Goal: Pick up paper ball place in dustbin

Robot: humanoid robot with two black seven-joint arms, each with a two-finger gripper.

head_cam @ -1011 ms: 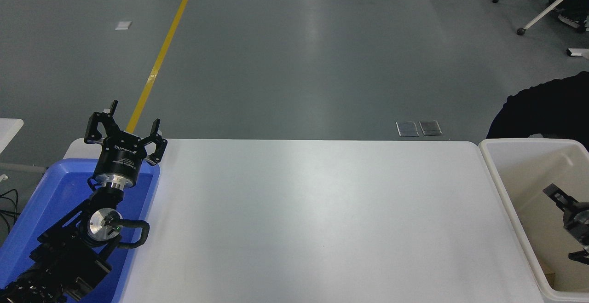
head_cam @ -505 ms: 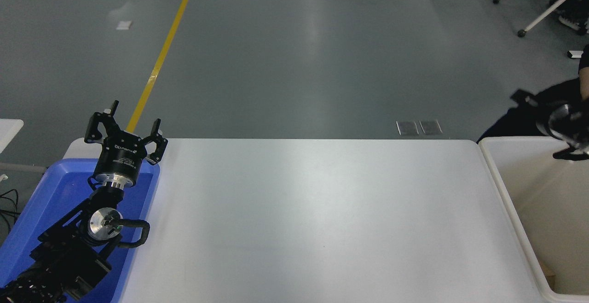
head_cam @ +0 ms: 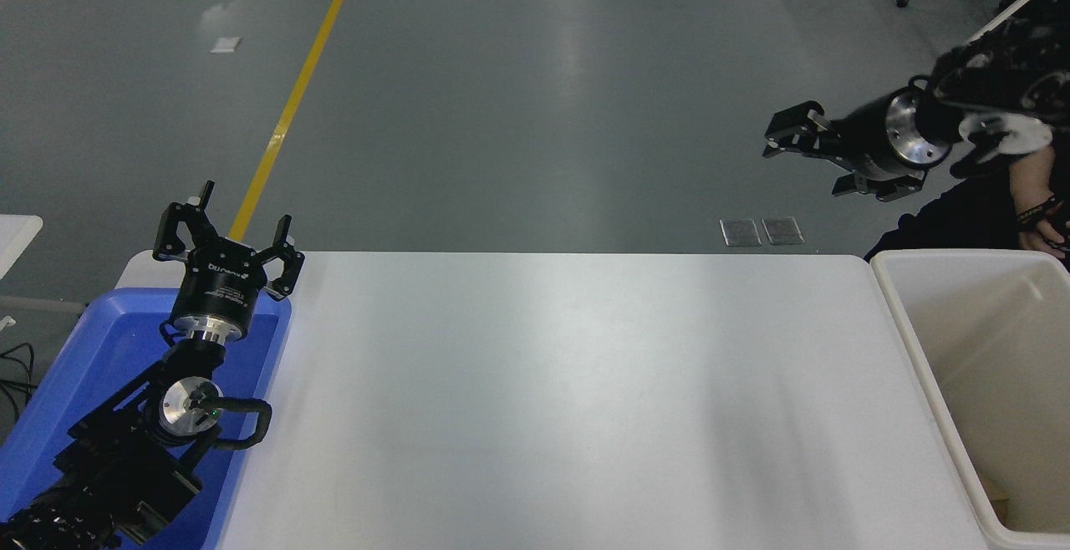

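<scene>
The off-white dustbin (head_cam: pixel 901 316) stands at the table's right end. A small tan scrap (head_cam: pixel 997 498) shows low inside it, by its left wall; I cannot tell if it is the paper ball. No paper ball lies on the table. My right gripper (head_cam: pixel 817 155) is open and empty, raised high above the table's far right corner, left of the bin, with its fingers pointing left. My left gripper (head_cam: pixel 227 228) is open and parked at the lower left over the blue tray.
A blue plastic tray (head_cam: pixel 75 366) sits at the table's left end under the left arm. A person in dark clothes stands behind the bin, one forearm (head_cam: pixel 1035 199) near its far rim. The white table (head_cam: pixel 568 399) spans the middle.
My right arm has risen out of the dustbin and swung up and to the left, empty. The left arm has not moved.
</scene>
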